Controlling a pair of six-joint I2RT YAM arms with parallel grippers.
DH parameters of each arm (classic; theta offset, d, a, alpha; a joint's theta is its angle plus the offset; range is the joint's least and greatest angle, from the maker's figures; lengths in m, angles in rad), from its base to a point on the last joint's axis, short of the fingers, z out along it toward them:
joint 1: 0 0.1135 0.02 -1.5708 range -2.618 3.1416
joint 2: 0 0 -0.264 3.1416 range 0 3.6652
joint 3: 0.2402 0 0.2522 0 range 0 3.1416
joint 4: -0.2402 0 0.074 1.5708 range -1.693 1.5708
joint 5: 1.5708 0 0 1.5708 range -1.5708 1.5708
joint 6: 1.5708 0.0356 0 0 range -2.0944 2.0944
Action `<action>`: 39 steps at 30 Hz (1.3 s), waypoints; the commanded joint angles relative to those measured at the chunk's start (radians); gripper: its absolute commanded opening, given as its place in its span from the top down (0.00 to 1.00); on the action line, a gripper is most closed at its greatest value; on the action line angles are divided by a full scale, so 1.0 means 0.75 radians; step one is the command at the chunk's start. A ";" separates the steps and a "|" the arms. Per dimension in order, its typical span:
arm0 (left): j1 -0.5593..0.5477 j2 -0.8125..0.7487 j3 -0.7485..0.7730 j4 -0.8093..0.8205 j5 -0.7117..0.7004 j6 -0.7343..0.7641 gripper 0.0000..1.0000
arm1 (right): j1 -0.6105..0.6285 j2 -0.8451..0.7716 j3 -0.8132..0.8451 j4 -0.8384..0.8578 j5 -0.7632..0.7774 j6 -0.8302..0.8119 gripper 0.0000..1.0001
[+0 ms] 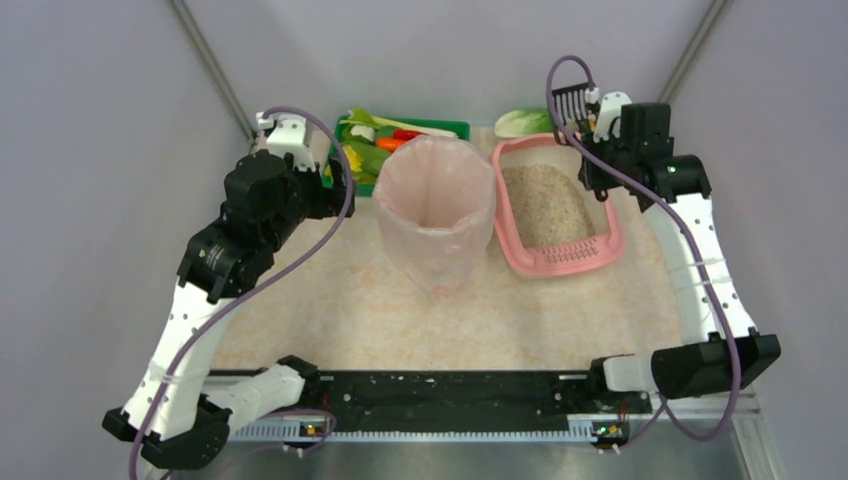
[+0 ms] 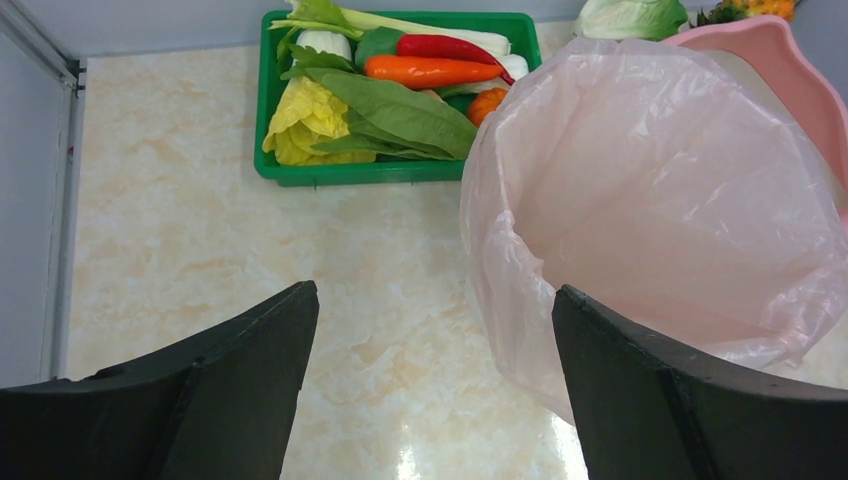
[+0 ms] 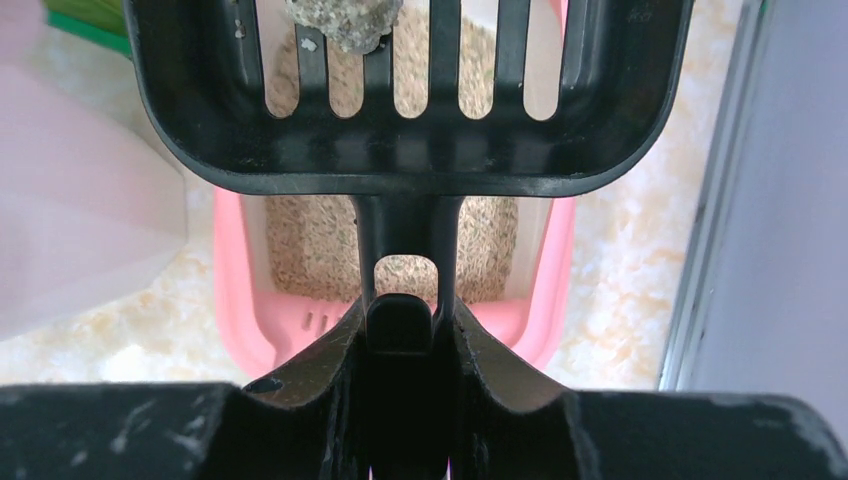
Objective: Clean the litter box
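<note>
Litter box (image 1: 565, 258), pink with beige litter, sits on the desk (image 1: 350, 300) below your right pincer (image 1: 590, 115). In the right wrist view the box (image 3: 238, 320) fills the space under and ahead of the fingers, its slotted grate end closest to them.

Your right pincer (image 3: 405, 330) is pressed together on the handle of a black slotted scoop (image 3: 400, 150). The scoop (image 1: 570, 100) is lifted above the litter and reaches forward from the fingers. A grey, litter-crusted clump (image 3: 345, 20) lies on its slots near the handle end.

A tall pink bag-lined bin (image 1: 440, 260) stands left of the right pincer, just beside the box.

Your left pincer (image 2: 435, 295) is spread wide and grips nothing, hovering over bare desk. The bin (image 2: 500, 200) is ahead of it and to its right, close to the right finger. A green tray (image 2: 400, 172) of vegetables, with a carrot (image 2: 430, 70) on top, lies farther ahead and slightly left.
</note>
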 commanded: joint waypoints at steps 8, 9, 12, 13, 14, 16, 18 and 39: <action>0.005 -0.005 -0.093 0.034 -0.070 -0.094 0.07 | 0.292 0.142 0.488 -0.285 0.193 -0.028 1.00; 0.006 -0.009 -0.106 0.036 -0.073 -0.103 0.07 | 0.322 0.163 0.526 -0.305 0.205 -0.026 1.00; 0.006 -0.025 -0.145 0.045 -0.067 -0.122 0.07 | 0.427 0.220 0.620 -0.351 0.268 -0.025 1.00; 0.007 -0.029 -0.155 0.047 -0.064 -0.128 0.07 | 0.471 0.240 0.643 -0.362 0.304 -0.026 1.00; 0.007 -0.033 -0.162 0.047 -0.061 -0.134 0.07 | 0.513 0.259 0.665 -0.372 0.333 -0.028 1.00; 0.007 -0.040 -0.177 0.045 -0.060 -0.144 0.07 | 0.602 0.296 0.694 -0.385 0.402 -0.038 1.00; 0.006 -0.051 -0.188 0.046 -0.066 -0.152 0.07 | 0.691 0.323 0.701 -0.387 0.497 -0.071 1.00; 0.041 -0.150 -0.320 0.076 -0.190 -0.240 0.07 | 1.254 0.153 0.016 0.365 1.469 -0.851 1.00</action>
